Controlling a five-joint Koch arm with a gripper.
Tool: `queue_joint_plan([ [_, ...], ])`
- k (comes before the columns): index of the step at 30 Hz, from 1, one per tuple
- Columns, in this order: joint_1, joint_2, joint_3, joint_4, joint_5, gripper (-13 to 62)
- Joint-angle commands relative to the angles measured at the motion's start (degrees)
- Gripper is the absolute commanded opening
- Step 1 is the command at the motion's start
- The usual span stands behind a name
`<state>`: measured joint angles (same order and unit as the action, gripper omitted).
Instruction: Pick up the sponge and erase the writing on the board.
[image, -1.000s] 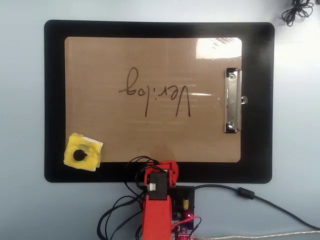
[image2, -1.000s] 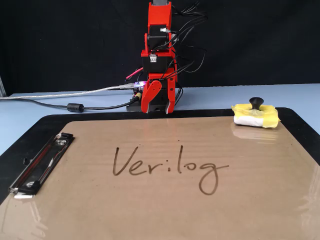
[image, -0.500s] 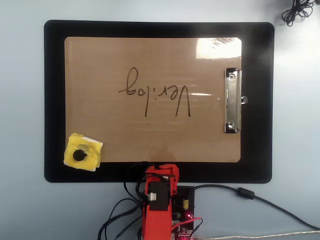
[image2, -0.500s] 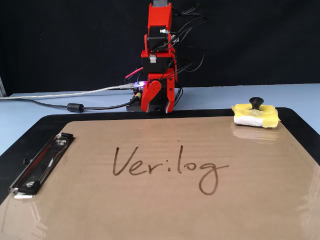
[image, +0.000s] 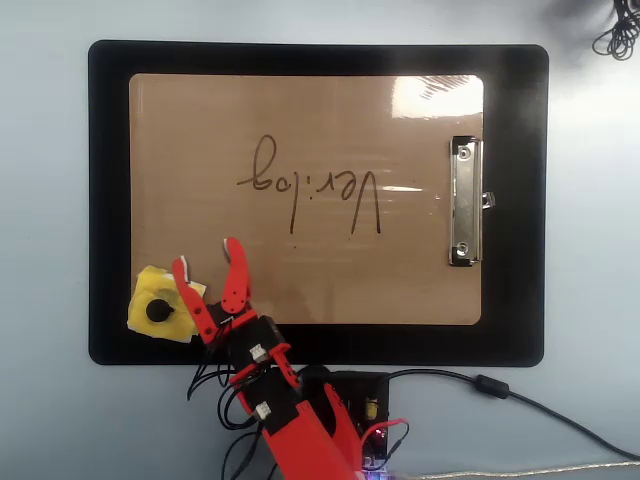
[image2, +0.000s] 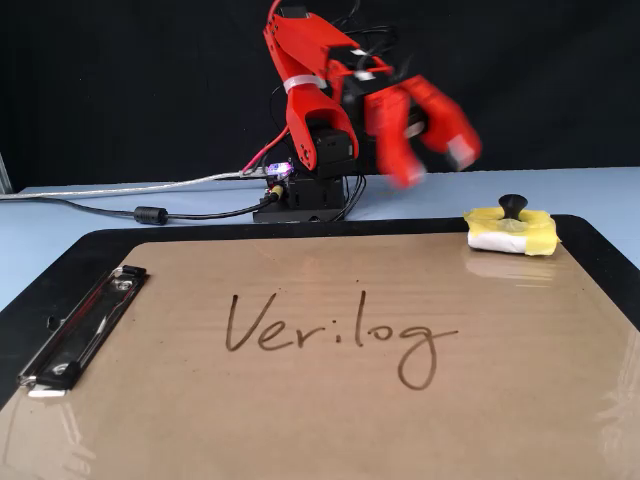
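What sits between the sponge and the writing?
Only bare board; overhead, the open claw hangs over that stretch between sponge and writing.

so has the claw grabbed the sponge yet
No, the claw is open beside the sponge, which lies on the board's corner.

Nothing stands between the spread pincer (image: 207, 255) and the sponge (image: 160, 305).

Yellow sponge (image: 161, 305) flat at brown board (image: 305, 120) corner, knob up; cursive writing (image: 310, 190) across board's middle, intact.
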<state>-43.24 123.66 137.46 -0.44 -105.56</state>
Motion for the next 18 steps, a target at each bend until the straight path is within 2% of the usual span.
queue_joint_plan([
  [1,-3.3,-1.5,-1.0,-11.5,-0.6,32.6],
  [4,-5.6,-7.6,-1.5,-14.0,-0.4,32.3],
  [12,-23.7,-20.6,-4.8,-22.8,0.4,32.3],
  [18,-24.8,-23.1,-3.9,-22.7,-2.1,32.6],
])
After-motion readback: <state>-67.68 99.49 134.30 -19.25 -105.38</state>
